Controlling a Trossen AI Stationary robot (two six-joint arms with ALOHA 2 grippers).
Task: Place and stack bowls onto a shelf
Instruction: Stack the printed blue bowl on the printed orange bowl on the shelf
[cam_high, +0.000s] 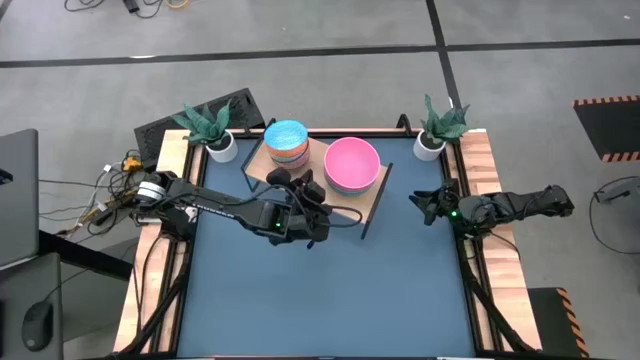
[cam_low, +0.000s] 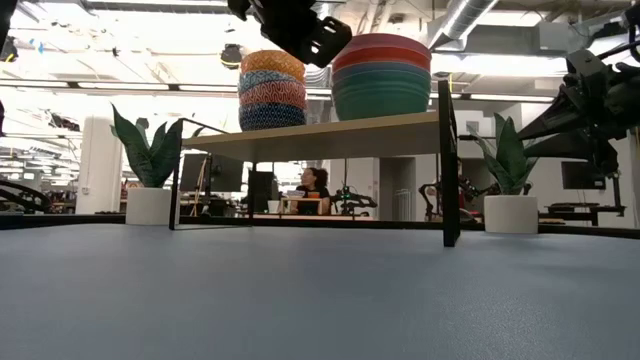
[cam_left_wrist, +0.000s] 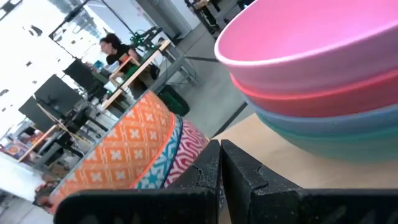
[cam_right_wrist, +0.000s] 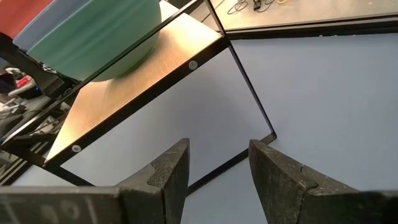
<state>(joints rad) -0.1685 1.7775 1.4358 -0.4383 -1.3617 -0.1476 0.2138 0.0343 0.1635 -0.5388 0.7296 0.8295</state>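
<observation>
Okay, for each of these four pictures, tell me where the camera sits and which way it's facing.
High view: above, looking straight down at the blue table; both arms show, left hand shut beside the shelf.
Low view: at tabletop height, looking level under the shelf; left hand overhead.
Left wrist view: behind shut fingers, facing the patterned stack and the pink-topped stack.
Right wrist view: behind the open right hand, facing the shelf's corner.
Shared: every view shows the pink-topped stack.
</observation>
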